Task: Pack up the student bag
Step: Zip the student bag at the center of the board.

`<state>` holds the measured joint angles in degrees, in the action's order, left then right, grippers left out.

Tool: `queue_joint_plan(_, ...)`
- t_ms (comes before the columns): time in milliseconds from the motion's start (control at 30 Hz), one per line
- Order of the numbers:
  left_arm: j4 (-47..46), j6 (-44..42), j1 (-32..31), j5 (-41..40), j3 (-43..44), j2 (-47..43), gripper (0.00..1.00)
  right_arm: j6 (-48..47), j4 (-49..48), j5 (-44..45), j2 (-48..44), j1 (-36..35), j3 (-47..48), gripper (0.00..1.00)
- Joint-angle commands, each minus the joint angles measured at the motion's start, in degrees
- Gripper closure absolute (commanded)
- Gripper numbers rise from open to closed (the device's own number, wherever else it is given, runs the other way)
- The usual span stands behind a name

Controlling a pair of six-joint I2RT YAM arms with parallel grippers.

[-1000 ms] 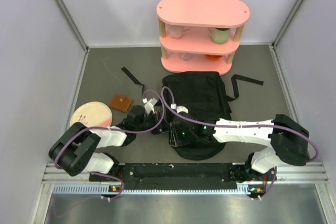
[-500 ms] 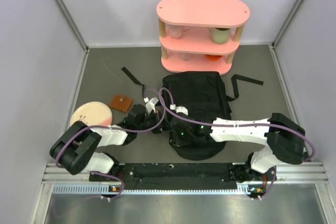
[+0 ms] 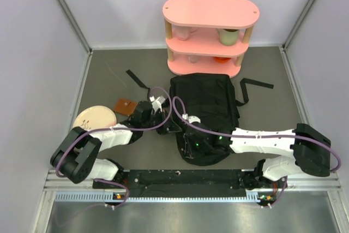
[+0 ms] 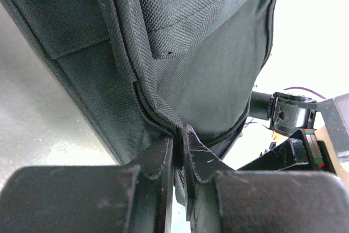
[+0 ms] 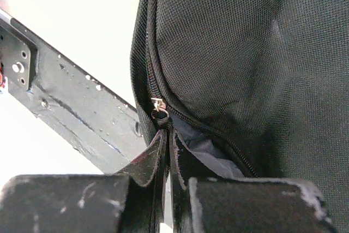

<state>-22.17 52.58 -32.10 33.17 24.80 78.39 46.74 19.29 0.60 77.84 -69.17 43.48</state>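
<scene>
The student bag (image 3: 204, 107) lies flat on the grey table directly in front of the pink shelf (image 3: 210, 12). Its squarer far edge is at the shelf's foot; whether it touches there I cannot tell. Its long axis runs straight away from the shelf toward the black rail (image 3: 185, 177) at the table's near edge. The rounded end is the one away from the shelf, and it stops just short of that rail.

At this rounded end the zipper pull (image 5: 158, 107) sits on the seam. The right gripper (image 5: 167, 140) has its fingers pressed together just under the slider, pinching the pull's tab. The left gripper (image 4: 179, 140) is clamped on the bag's zippered side seam, with a thin fold of fabric between the nearly closed fingers. That grip is on the bag's left edge, a little nearer the shelf than the right one.

A long black strap (image 3: 256, 84) trails out to the right of the bag, in front of the shelf's right end. Bare table lies beyond it up to the right wall. Another black strap (image 3: 136, 78) lies left of the shelf's front.

Farther from the shelf on that left side sit a brown square pad (image 3: 126, 106) and a round plate (image 3: 94, 117). The plate is close to the left wall. The widest open floor is left of the shelf, along the back wall.
</scene>
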Motion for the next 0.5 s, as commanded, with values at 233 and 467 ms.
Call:
queue_joint_plan(233, 2.4, -5.6, 5.3, -3.0, 7.5, -3.6, 1.00, 3.4, 3.4, -1.0, -5.2, -1.9, -5.4, 1.00)
queue_joint_plan(467, 4.9, -8.5, 9.9, 0.3, 8.9, -2.5, 1.00, 3.6, 4.7, 1.8, -6.4, -1.9, -6.5, 1.00)
